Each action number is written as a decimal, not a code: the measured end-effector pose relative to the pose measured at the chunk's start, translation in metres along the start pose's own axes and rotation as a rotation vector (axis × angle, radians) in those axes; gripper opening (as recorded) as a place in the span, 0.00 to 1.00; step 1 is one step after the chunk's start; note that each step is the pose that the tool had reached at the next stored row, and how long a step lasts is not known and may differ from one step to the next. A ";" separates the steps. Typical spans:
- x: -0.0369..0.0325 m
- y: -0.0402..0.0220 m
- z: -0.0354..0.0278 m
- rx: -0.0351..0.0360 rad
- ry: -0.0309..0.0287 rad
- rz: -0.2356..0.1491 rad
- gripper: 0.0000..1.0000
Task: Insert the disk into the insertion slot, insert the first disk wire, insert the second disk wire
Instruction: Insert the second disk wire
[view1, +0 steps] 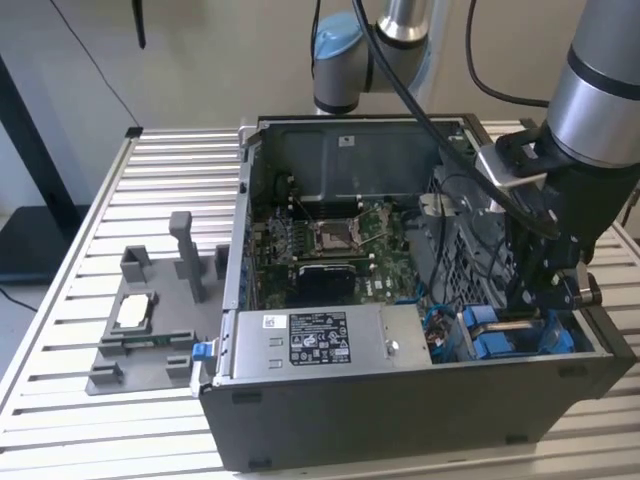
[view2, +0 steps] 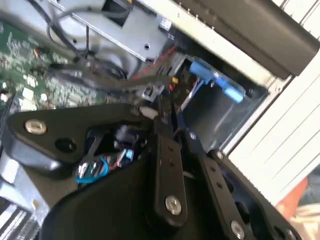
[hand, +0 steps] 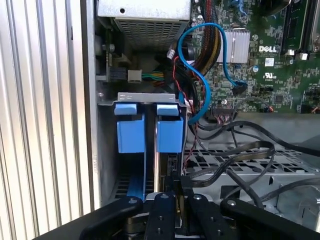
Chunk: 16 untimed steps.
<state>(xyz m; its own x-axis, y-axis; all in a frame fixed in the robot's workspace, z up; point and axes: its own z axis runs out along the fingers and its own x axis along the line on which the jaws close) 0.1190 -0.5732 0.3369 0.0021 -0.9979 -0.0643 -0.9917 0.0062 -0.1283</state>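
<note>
End effector (view1: 535, 300) low inside case (view1: 400, 410), pointing down

The light was soft and even. Inside the computer case (view1: 420, 390) it was fairly well lit. The second wrist view looked blurry, and the black gripper (view2: 167, 150) up close was fuzzy.

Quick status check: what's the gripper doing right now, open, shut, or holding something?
Gripper: down inside the computer case at the blue disk carriers; fingers look close together, but whether they grip anything cannot be told.
</note>
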 end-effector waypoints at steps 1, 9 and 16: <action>0.0000 0.0000 0.0000 0.0000 -0.0010 0.000 0.16; 0.0003 0.0008 0.0054 0.0002 -0.0013 0.003 0.16; 0.0001 0.0008 0.0069 0.0003 -0.0050 0.003 0.18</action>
<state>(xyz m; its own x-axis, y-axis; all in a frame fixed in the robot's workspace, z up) 0.1191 -0.5729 0.3300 -0.0006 -0.9976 -0.0697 -0.9917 0.0095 -0.1284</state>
